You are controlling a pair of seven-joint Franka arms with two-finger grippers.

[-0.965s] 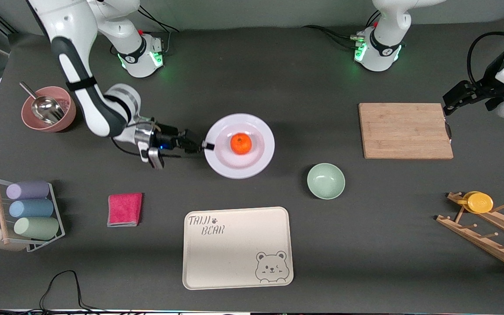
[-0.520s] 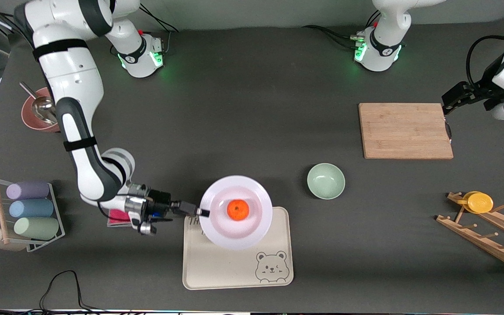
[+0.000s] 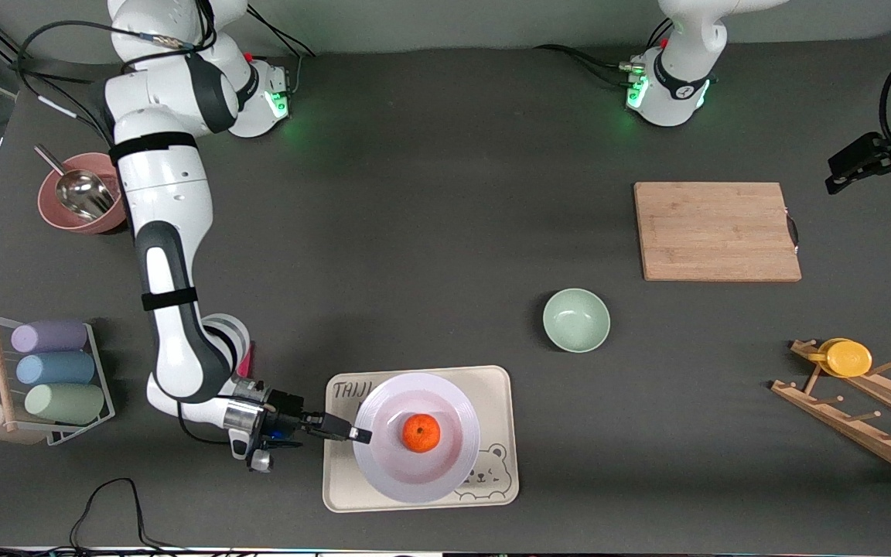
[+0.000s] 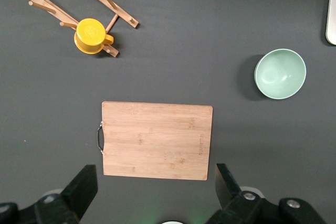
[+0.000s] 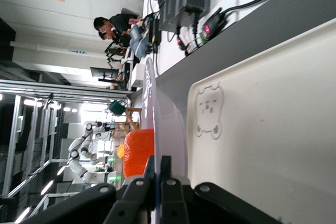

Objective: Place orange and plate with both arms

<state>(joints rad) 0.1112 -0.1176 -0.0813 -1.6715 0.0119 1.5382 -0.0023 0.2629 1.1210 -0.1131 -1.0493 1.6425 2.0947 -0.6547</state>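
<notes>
The plate (image 3: pixel 417 438), with the orange (image 3: pixel 421 432) resting at its middle, is now held above the cream bear tray (image 3: pixel 492 387); a second ago it was held farther from the front camera, above the bare table between the two arms' ends, and half a second ago it was only over the tray's farther edge. The plate is pinched by its rim in the right gripper (image 3: pixel 359 434), at the edge toward the right arm's end of the table, and the right arm has been swung down across the table to carry it there. In the right wrist view the plate (image 5: pixel 157 129) is seen edge-on above the tray (image 5: pixel 273 124), with the orange (image 5: pixel 139 153) on it and the fingers closed narrowly on the rim. The left gripper (image 3: pixel 851 164) has been drawn away from the cutting board (image 3: pixel 716 230) toward the left arm's end of the table, where that arm waits; its fingers (image 4: pixel 84 187) are spread wide over the board (image 4: pixel 156 140).

The table is covered in dark grey matting. A mint-green bowl (image 3: pixel 576 319) stands between the tray and the cutting board. A wooden rack (image 3: pixel 863 410) bearing a yellow cup (image 3: pixel 846 357) is set at the left arm's end. At the right arm's end are a pink bowl (image 3: pixel 109 209) holding a metal scoop (image 3: pixel 78 189), a wire rack (image 3: pixel 97 363) of pastel cylinders, and a pink cloth (image 3: pixel 246 360) mostly hidden by the arm.
</notes>
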